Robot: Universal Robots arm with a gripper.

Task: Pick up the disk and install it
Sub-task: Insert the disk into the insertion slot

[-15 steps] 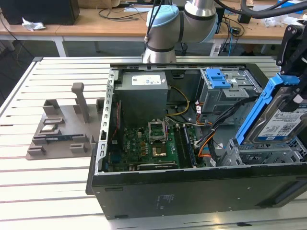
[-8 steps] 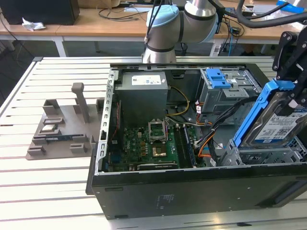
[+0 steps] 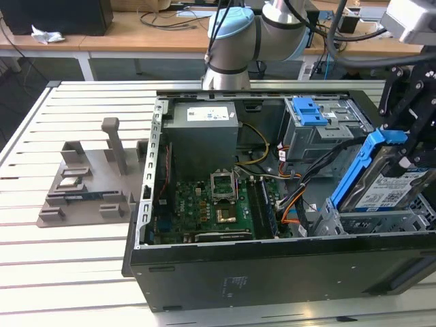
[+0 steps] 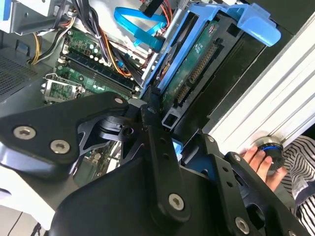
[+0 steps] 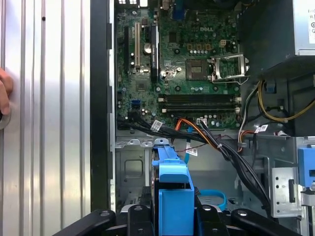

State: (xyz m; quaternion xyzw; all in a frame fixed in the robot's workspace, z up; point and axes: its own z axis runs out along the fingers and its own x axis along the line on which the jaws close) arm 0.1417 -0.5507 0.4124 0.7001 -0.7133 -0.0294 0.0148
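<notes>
The end effector (image 3: 407,146) runs off the exterior view's right edge, so how its jaws sit on the disk (image 3: 383,182) can't be made out. The disk's lower part drops behind the computer case (image 3: 272,272) front wall. In the second wrist view, black linkage covers the disk's (image 4: 197,69) near end, and a hand (image 4: 260,164) shows just its fingers past the worktop (image 4: 275,93) edge.
</notes>
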